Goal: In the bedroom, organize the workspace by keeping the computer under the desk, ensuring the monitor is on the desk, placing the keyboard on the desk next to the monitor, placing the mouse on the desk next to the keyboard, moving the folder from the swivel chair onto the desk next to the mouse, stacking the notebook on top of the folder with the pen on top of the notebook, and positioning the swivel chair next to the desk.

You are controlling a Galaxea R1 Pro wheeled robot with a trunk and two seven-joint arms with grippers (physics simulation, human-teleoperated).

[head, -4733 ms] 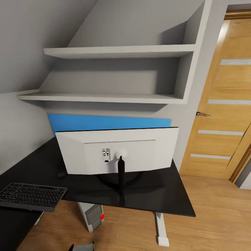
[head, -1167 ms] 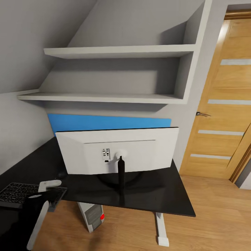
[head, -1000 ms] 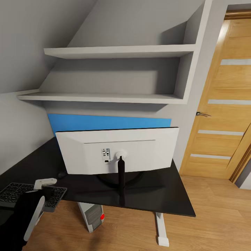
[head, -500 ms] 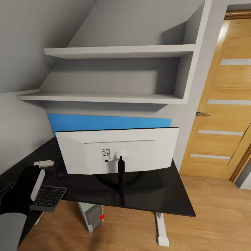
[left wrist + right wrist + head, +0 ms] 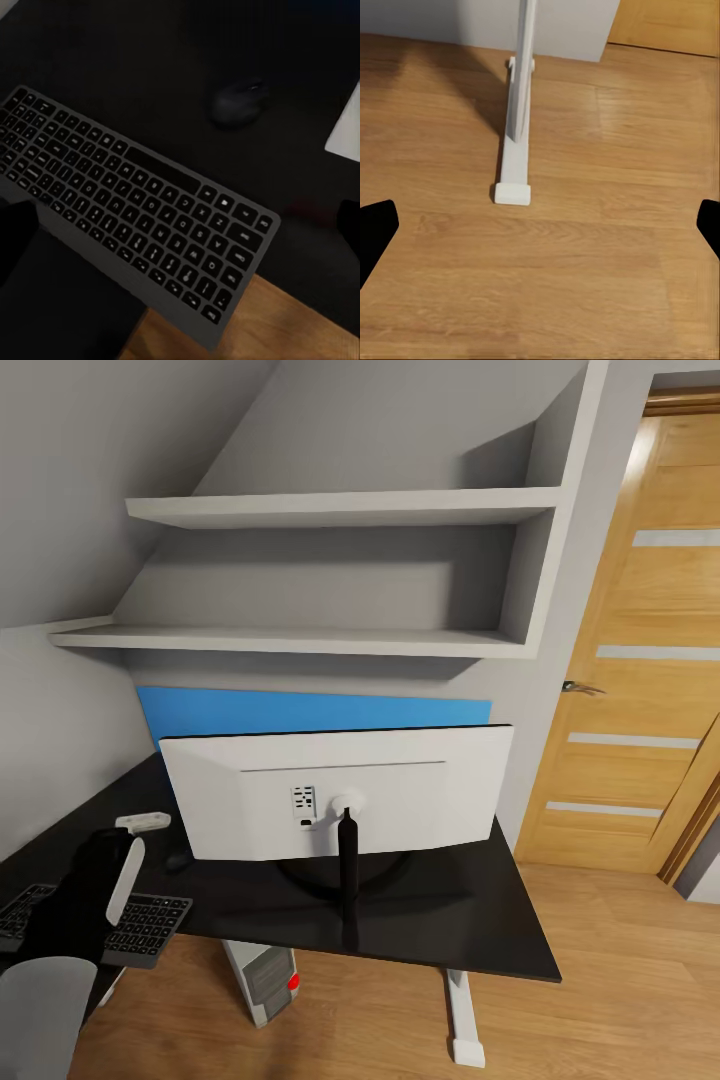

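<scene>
Desk [image 5: 440,920] carries the monitor [image 5: 335,790], back turned to us, computer [image 5: 262,980] tucked beneath.
Keyboard [image 5: 127,206] hangs one corner past the desk's front edge, likely why the left gripper [image 5: 180,232] hovers over it, fingers spread wide, empty. Mouse [image 5: 238,101] sits just beyond, near the monitor. Right gripper [image 5: 540,225] hangs open over bare floor.

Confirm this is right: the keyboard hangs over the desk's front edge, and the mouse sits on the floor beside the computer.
Not quite. The keyboard does overhang the desk edge, but the mouse sits on the desk, not the floor. The left wrist view shows it on the dark desktop beyond the keyboard.
</scene>
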